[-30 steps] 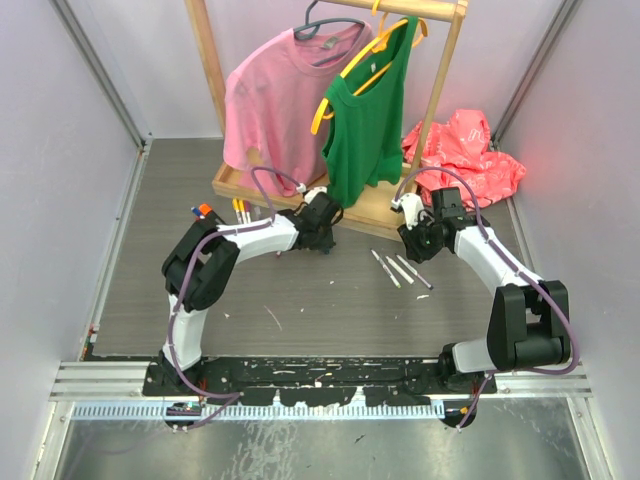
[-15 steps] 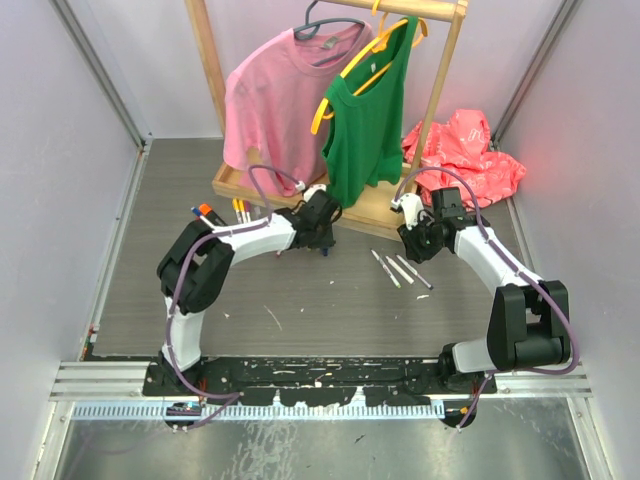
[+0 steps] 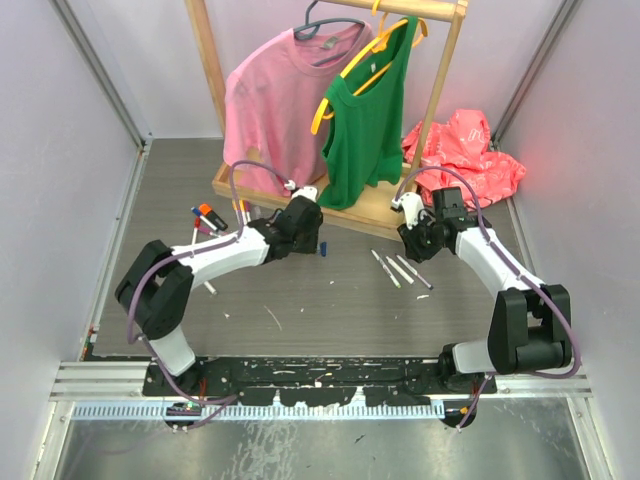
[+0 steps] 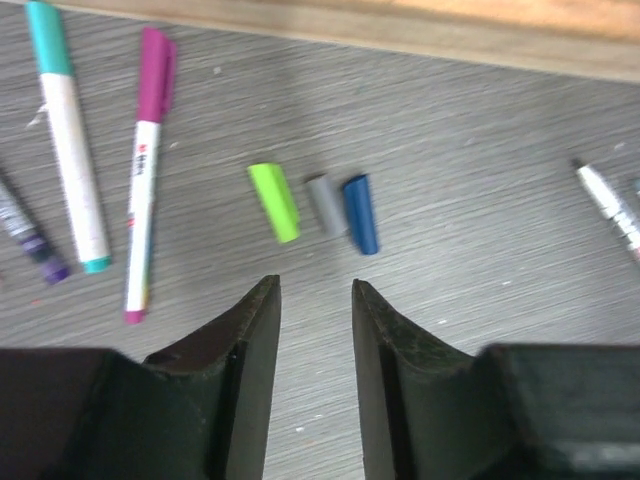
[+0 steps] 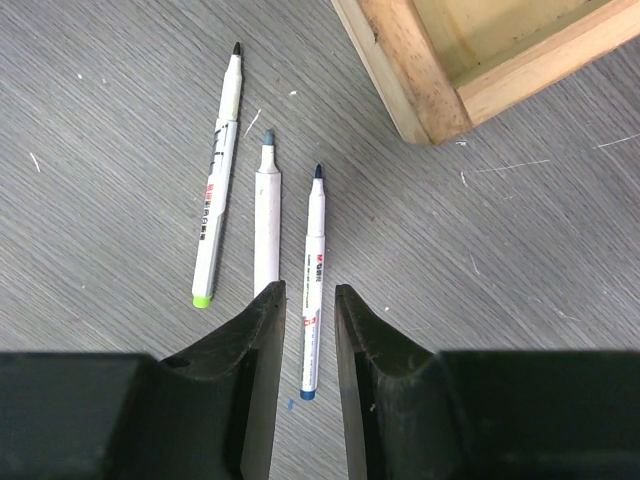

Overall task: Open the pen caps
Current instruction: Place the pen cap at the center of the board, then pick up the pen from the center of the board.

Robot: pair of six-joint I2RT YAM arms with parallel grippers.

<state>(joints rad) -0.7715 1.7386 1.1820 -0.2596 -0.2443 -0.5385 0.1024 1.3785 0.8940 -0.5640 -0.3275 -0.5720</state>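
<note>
Three loose pen caps lie side by side on the grey table in the left wrist view: green (image 4: 274, 202), grey (image 4: 324, 205) and blue (image 4: 360, 213). My left gripper (image 4: 315, 290) hovers just short of them, open and empty. To their left lie capped markers with a teal cap (image 4: 48, 35) and a magenta cap (image 4: 155, 75). My right gripper (image 5: 308, 292) is open above three uncapped markers (image 5: 217, 170); the blue-ended marker (image 5: 313, 260) lies on the table beneath the gap, untouched. From above, the left gripper (image 3: 310, 243) is to the left of the right gripper (image 3: 412, 240) and the uncapped markers (image 3: 400, 270).
The wooden base (image 3: 370, 205) of a clothes rack stands right behind both grippers, holding a pink shirt (image 3: 275, 100) and a green top (image 3: 370, 110). A red bag (image 3: 465, 150) lies at the back right. More capped markers (image 3: 205, 215) rest at the left.
My left gripper has opened and drawn back to the left, its elbow swinging left; the blue cap now lies on the table by the grey and green ones. The right arm has not moved.
</note>
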